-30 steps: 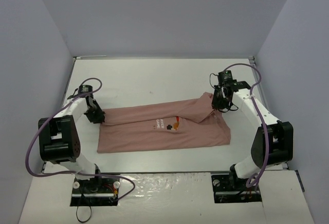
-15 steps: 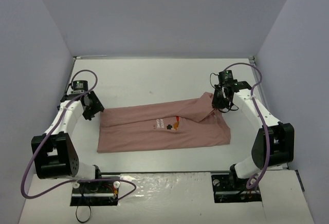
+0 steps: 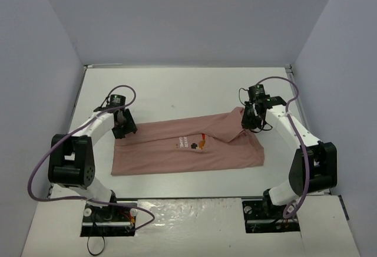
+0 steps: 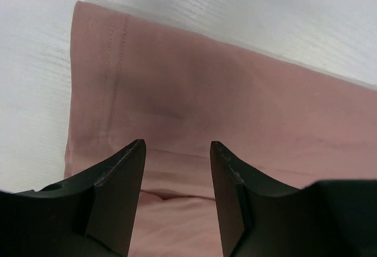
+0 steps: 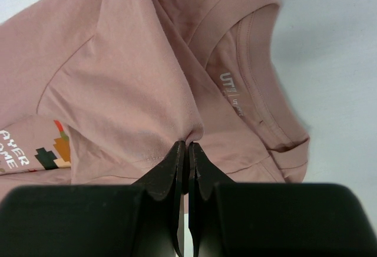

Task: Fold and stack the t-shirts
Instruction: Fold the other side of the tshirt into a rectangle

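The left claw [image 4: 177, 147] has swung in over the shirt [image 3: 168, 154] hem [image 4: 115, 74], jaws part open and empty, cloth directly beneath. The right claw [image 5: 188, 147] stays pinched on a fold beside the collar [image 5: 262, 92]. A hem grab looks next.

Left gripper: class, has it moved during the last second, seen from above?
Yes. The left gripper has swung away from the table's left edge, inward over the dusty-pink t-shirt's hem corner, jaws open.

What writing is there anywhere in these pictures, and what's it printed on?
"UT": neck label inside the pink t-shirt collar; the smaller print beside it is blurred.
"AYER" over "AME": white chest lettering, cut off at the picture's edge.
Overhead view: the chest lettering reads about "AYER" over "GAME".
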{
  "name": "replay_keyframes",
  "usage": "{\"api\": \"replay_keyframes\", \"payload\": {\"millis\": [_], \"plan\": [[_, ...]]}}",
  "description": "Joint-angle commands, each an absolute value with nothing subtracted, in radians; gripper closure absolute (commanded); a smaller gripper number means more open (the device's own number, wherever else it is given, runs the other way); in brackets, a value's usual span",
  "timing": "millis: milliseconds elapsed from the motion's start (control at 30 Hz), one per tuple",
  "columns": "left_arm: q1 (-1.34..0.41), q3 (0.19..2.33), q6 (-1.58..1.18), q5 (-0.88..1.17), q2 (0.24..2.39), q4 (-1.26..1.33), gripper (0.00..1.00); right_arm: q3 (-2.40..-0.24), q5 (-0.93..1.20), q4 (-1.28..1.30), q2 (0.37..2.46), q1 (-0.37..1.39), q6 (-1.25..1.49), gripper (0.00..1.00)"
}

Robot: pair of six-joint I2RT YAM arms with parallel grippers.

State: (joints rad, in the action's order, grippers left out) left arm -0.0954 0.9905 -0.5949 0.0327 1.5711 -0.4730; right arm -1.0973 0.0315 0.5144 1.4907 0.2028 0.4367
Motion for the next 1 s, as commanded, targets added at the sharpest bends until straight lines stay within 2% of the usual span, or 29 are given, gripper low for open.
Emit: {"api": "replay_keyframes", "payload": {"millis": [0, 800, 967], "plan": [[-0.089, 1.058, -0.607, 0.009, 1.600, -0.424, 0.55, -1.127, 0.004, 0.534, 1.427, 0.239, 0.491, 1.00], [-0.090, 1.100, -0.600, 0.008, 1.673, -0.417, 0.55, -0.892, -0.072, 0.540, 1.348, 0.320, 0.647, 1.00], [-0.090, 1.106, -0.596, 0.011, 1.679, -0.419, 0.55, -0.854, -0.093, 0.532, 1.375, 0.333, 0.649, 0.96]]}}
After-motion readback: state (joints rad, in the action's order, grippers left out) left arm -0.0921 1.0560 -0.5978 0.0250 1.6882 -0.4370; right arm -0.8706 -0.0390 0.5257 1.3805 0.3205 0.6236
